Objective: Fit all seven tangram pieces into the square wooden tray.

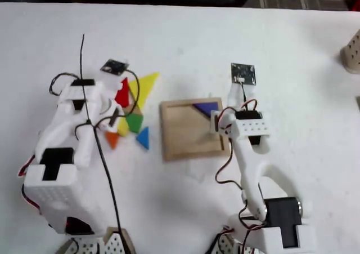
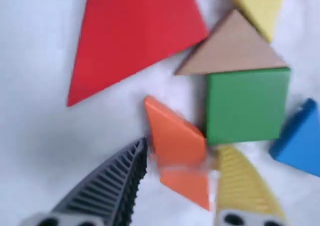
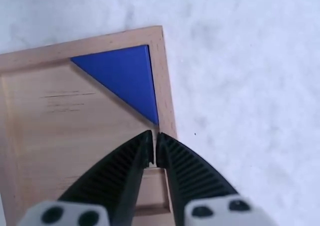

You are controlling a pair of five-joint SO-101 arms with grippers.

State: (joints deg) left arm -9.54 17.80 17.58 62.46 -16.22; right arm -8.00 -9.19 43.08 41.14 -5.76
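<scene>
Your left tool (image 2: 182, 147) pinches the orange piece (image 2: 172, 131) edgewise at centre-left, likely for lifting; right tool (image 3: 155, 138), narrow and empty, sits over the mid-frame tray (image 3: 60, 131) rim by the seated blue triangle (image 3: 125, 73).

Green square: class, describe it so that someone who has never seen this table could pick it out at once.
Find the wooden tray in the middle of the white table; a cluster of coloured pieces lies between it and the left arm. The green square sits within that cluster. It is the only green piece, with a tan triangle against one edge.
</scene>
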